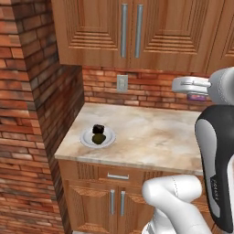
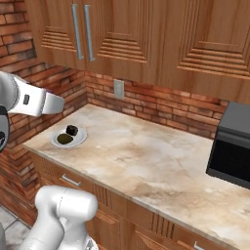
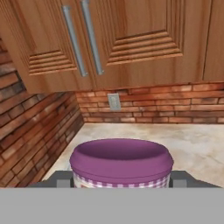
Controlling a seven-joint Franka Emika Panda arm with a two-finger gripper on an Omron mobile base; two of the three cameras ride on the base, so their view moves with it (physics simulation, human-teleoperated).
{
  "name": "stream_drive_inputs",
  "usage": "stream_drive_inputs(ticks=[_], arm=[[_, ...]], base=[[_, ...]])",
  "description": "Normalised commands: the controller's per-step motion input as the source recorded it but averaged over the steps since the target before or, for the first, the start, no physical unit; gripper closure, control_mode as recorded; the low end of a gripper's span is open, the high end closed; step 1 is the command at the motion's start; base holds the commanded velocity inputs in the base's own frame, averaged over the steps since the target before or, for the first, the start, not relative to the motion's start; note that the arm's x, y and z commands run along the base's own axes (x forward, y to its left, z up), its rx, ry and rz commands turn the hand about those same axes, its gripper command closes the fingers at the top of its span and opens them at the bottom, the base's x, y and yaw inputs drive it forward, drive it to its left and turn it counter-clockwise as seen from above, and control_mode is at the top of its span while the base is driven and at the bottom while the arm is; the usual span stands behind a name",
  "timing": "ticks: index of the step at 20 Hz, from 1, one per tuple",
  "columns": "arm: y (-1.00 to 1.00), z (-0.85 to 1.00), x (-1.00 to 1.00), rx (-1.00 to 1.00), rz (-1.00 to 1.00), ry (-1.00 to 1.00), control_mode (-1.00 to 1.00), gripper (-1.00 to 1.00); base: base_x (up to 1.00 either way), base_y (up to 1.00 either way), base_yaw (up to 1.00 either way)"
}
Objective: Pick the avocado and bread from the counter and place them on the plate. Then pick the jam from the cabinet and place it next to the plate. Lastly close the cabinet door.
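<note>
In the hand view a jam (image 3: 121,159) jar with a purple lid and a checked band sits between the fingers of my gripper (image 3: 121,180), which is shut on it. The gripper (image 1: 197,93) hangs in the air above the right part of the beige counter (image 1: 151,132), a sliver of the purple jam (image 1: 199,97) showing under it. Far to its left the white plate (image 1: 87,140) carries the dark bread (image 1: 98,129) cube and the greenish avocado (image 1: 98,138). The cabinet (image 1: 130,29) doors with two steel handles look closed.
A brick side wall (image 1: 36,114) bounds the counter's left end, right beside the plate. A wall outlet (image 1: 122,83) sits in the brick backsplash. A dark microwave (image 2: 232,146) stands at the counter's right end. Open stone surface lies between it and the plate (image 2: 81,139).
</note>
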Motion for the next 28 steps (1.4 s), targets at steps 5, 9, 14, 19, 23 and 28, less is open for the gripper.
stream_drive_inputs(ticks=[5, 9, 14, 19, 23, 28], arm=[[0.16, 0.0, 0.04, -0.01, 0.0, -0.08, -1.0, 1.0], [0.49, -0.02, 0.01, -0.05, -0.02, -0.17, -1.0, 1.0], [0.49, -0.17, 0.06, -0.08, -0.05, -0.1, -1.0, 1.0], [0.51, -0.27, 0.15, -0.1, -0.14, 0.0, -1.0, 1.0], [0.49, -0.25, 0.07, -0.09, -0.2, 0.02, -1.0, 1.0], [0.37, -0.29, 0.0, -0.08, -0.2, 0.0, -1.0, 1.0]], base=[[0.05, 0.08, 0.0], [0.0, 0.0, 0.0], [0.0, 0.0, 0.0], [0.0, 0.0, 0.0], [0.0, 0.0, 0.0], [0.0, 0.0, 0.0]])
